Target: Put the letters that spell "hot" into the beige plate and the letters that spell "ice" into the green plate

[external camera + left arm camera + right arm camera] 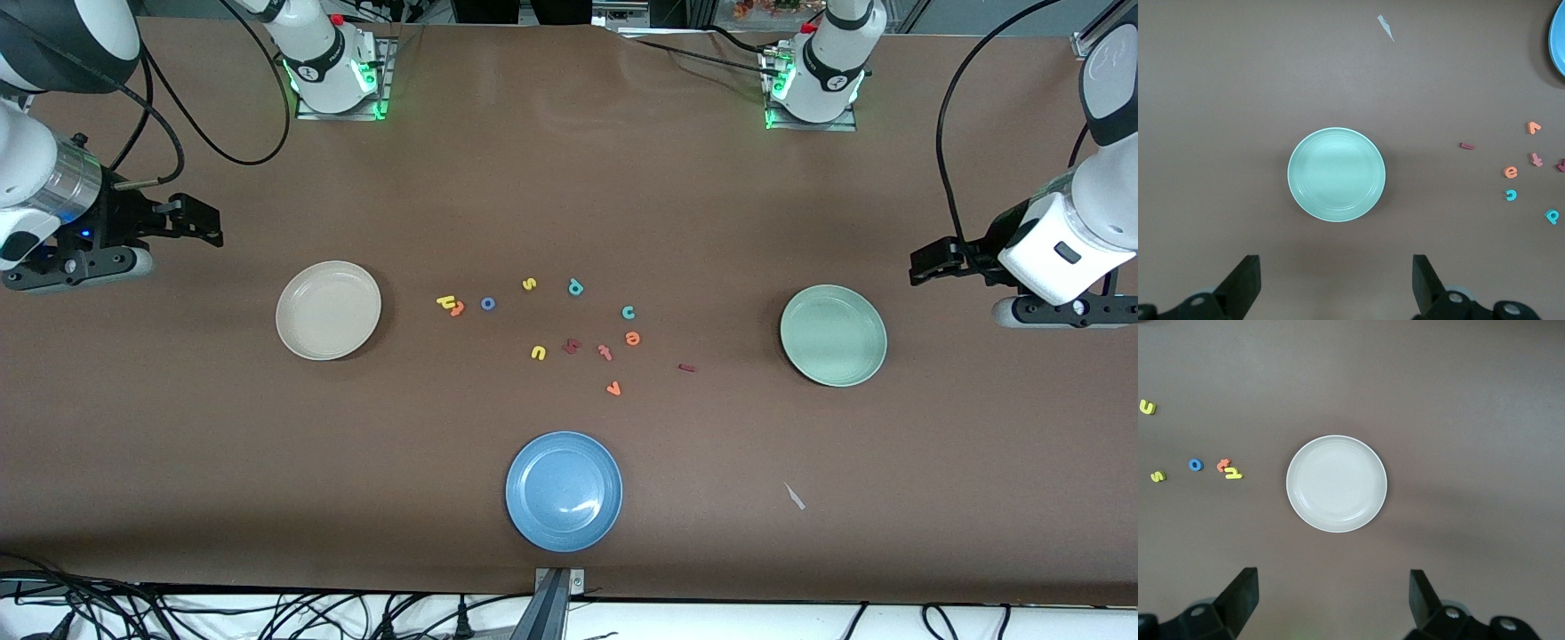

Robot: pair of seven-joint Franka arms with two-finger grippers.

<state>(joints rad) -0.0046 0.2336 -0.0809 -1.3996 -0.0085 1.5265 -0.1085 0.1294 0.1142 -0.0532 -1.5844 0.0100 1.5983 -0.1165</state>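
Observation:
The empty beige plate lies toward the right arm's end. Between the plates lie the yellow h, touching the orange hooked t, and beside them the blue o. The empty green plate lies toward the left arm's end. Closer to it are the teal c, orange e and dark red i. My right gripper and left gripper hover open and empty over bare table at their own ends.
A blue plate sits nearest the front camera. Other letters lie among the task letters: yellow s, teal p, yellow u, pinkish-red t, a dark red letter, orange v. A paper scrap lies near the green plate.

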